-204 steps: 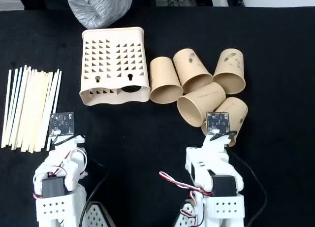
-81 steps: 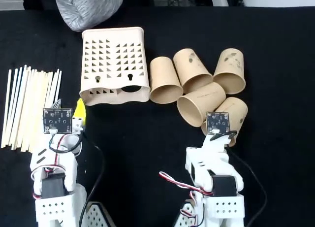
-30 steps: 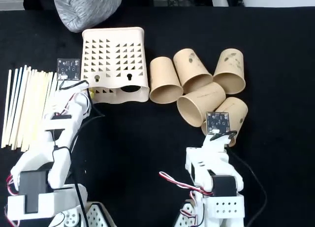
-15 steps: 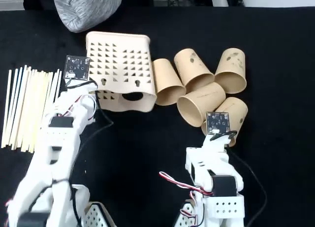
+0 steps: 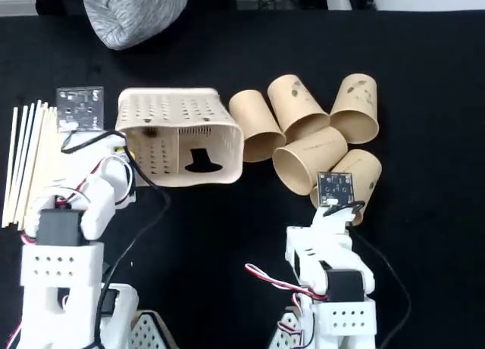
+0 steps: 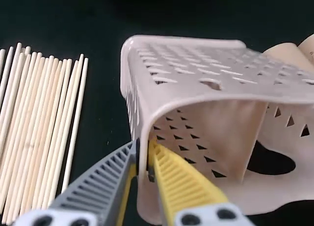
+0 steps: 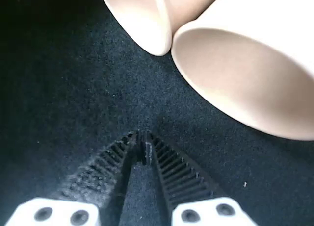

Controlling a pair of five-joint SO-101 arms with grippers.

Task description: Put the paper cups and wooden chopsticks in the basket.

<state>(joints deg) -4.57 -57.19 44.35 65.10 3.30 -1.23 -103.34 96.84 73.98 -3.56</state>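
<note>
Cream plastic, pierced with rows of small triangular holes, makes up the basket (image 5: pixel 182 137), which is held tipped up above the far left of the black worktop (image 5: pixel 227 235) with its open mouth turned toward the near side. The left tool (image 6: pixel 142 147) is clamped on the basket's left wall at the rim, one finger inside and one outside. That thin pinch on a single wall is the weak spot. As I judge it, the basket could twist or slide out of the grip if it is swung quickly, since its weight hangs off to one side. It hangs just beside the leftmost of the five paper cups (image 5: pixel 311 137), which lie on their sides in a loose cluster to its right. A careless turn could knock them rolling. On its left the wooden chopsticks (image 5: pixel 30 167) lie in a neat parallel row, and a dropped basket would scatter them. The right tool (image 7: pixel 142 138) rests closed on nothing, low over the cloth just near of the nearest cup mouths.
</note>
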